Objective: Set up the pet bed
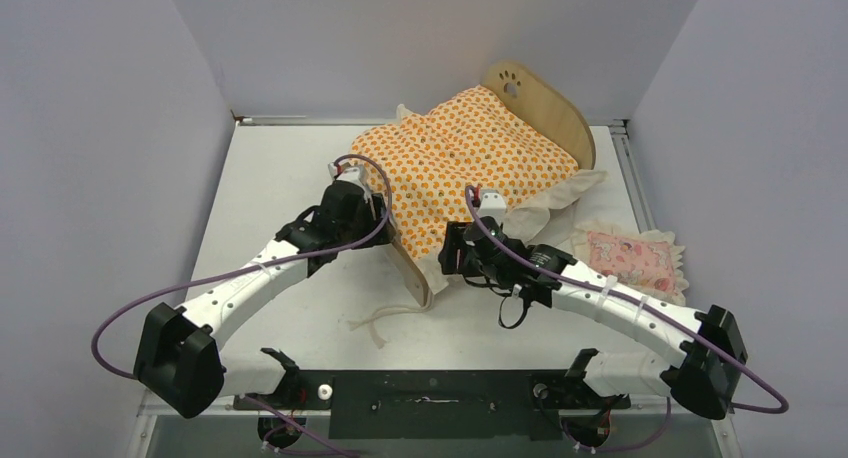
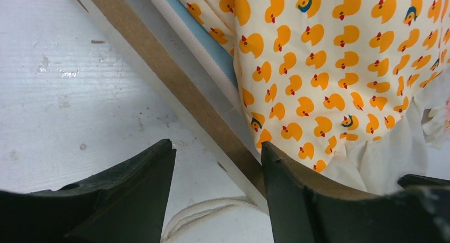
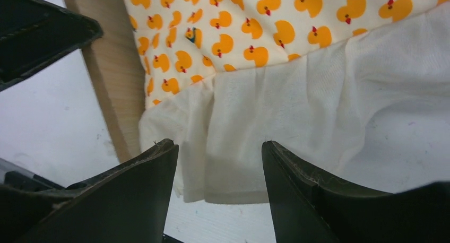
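The pet bed (image 1: 545, 113) stands at the back centre of the table, its arched headboard with the paw cutout at the far end. An orange duck-print mattress (image 1: 470, 163) lies across it. Its white ruffle (image 3: 297, 126) hangs over the right side, not over the low plywood end board (image 1: 410, 268). My left gripper (image 1: 383, 218) is open at the bed's near left corner. In the left wrist view the board's edge (image 2: 175, 89) runs between the left gripper's (image 2: 215, 145) fingers, close to the right one. My right gripper (image 1: 447, 250) is open just in front of the ruffle, nothing pinched (image 3: 217, 143).
A small pink frilled pillow (image 1: 630, 258) lies on the table right of the bed, beside my right arm. A white cord (image 1: 385, 323) trails from the bed's near corner onto the table. Grey walls close in the left, back and right sides.
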You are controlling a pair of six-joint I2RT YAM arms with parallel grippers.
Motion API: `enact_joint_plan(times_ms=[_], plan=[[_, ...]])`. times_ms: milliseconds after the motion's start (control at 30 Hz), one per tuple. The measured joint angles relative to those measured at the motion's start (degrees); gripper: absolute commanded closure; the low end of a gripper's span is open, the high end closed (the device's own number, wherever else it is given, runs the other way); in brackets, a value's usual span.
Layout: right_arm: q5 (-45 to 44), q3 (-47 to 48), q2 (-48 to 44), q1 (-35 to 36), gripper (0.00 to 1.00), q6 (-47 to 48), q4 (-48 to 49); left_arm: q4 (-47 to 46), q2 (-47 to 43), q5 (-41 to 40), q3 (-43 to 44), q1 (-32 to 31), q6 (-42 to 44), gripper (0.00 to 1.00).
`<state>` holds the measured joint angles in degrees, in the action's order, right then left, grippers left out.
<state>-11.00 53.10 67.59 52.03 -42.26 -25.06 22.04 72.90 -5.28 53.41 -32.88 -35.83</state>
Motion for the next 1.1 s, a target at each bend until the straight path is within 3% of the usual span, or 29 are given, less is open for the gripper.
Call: enact_joint_plan(times_ms=[167, 267, 333, 500, 633, 733, 833, 1100], plan=[[-4.1, -0.2, 2.8, 0.2, 0.69, -1.2, -3.3, -2.4, 0.5, -1.5, 0.0, -0.4, 0.0, 0.74], [-6.7, -1.6, 2.8, 0.2, 0.92, -1.7, -4.9, -3.1, 0.4, -2.9, -0.1, 0.0, -0.1, 0.80], [-8.3, -3.0, 2.6, 0.1, 0.95, -1.5, -5.6, -3.4, 0.4, -3.7, -0.1, 0.5, 0.1, 0.81], [-10.6, -7.4, 0.6, -3.3, 0.94, 0.4, -7.4, -3.9, 0.7, -3.8, -0.1, 2.3, 1.2, 0.82], [-9.2, -7.5, -0.9, -7.1, 0.77, 4.2, -7.1, -4.3, 0.9, -3.7, 0.0, 3.1, 2.6, 0.82], [-4.9, -7.5, -3.9, -4.5, 0.62, 6.3, -4.0, -4.3, 1.0, -3.5, 0.1, 3.1, 3.3, 0.82], [-1.8, -7.6, -6.5, 0.0, 0.55, 6.5, 0.7, -4.3, 1.0, -3.4, 0.1, 3.2, 3.5, 0.82], [-1.1, -6.1, -1.1, 5.8, 0.51, 7.8, 9.7, -4.3, 1.0, -3.4, 0.1, 3.2, 3.6, 0.82]])
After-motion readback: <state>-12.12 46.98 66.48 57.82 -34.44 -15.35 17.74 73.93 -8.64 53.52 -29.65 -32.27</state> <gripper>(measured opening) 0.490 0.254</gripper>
